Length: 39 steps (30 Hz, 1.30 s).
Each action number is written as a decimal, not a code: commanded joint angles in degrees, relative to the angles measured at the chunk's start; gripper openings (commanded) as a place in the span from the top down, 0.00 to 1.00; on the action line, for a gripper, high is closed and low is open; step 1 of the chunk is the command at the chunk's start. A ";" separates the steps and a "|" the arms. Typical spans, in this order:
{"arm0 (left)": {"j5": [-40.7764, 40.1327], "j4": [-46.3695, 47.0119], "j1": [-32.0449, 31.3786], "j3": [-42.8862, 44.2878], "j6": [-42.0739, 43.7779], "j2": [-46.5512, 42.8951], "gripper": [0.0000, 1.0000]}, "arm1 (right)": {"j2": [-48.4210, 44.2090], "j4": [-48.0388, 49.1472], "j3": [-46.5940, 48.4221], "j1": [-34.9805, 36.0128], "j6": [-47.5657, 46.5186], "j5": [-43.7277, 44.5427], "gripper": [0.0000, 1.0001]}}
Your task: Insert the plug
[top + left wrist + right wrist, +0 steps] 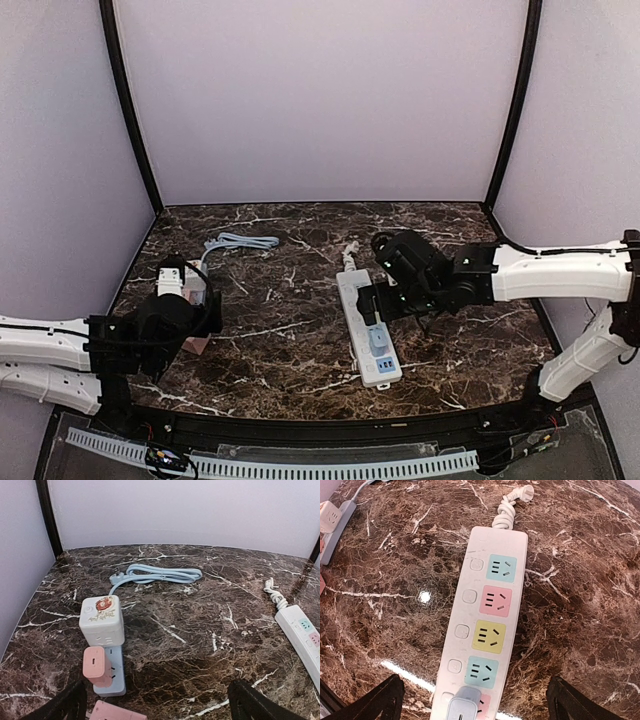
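A white power strip (364, 318) with coloured sockets lies mid-table and fills the right wrist view (470, 630). A pale blue-grey plug (462, 705) sits in its nearest socket, also seen from above (379, 341). My right gripper (376, 300) hovers over the strip, open and empty, with its fingertips (375, 700) wide on either side. A light blue strip (113, 675) at the left carries a white cube adapter (101, 620) and a pink charger (97, 666). My left gripper (157, 710) is open and empty above its near part.
A coiled light blue cable (160, 574) lies behind the blue strip, seen from above too (240, 242). A pink block (117, 712) lies at the near edge of the left wrist view. The white strip's cord (512, 502) is bundled at its far end.
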 commanded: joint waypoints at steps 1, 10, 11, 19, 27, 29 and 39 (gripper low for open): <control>-0.83 -14.92 1.97 -0.24 -7.05 -3.93 0.01 | -3.20 7.58 -3.45 0.64 -2.74 -0.90 0.01; 14.27 -24.35 15.13 5.24 -4.29 -3.47 0.01 | -5.38 13.86 -9.10 0.54 -4.76 -3.25 0.01; 17.62 -24.40 17.18 5.60 -2.86 -3.23 0.01 | -5.39 14.29 -9.56 0.52 -4.96 -3.37 0.01; 34.38 -23.28 25.81 7.91 1.20 3.99 0.01 | -7.26 16.42 -12.89 0.59 -5.67 -4.05 0.01; 38.64 -22.20 27.46 8.47 1.68 7.98 0.01 | -10.32 17.00 -15.54 0.52 -5.56 -4.30 0.01; 39.94 -22.11 27.47 8.53 1.49 8.67 0.01 | -10.79 16.99 -15.90 0.53 -5.49 -4.26 0.01; 44.56 -23.62 27.47 7.99 0.07 9.55 0.06 | -12.76 17.04 -17.13 0.52 -5.35 -4.50 0.01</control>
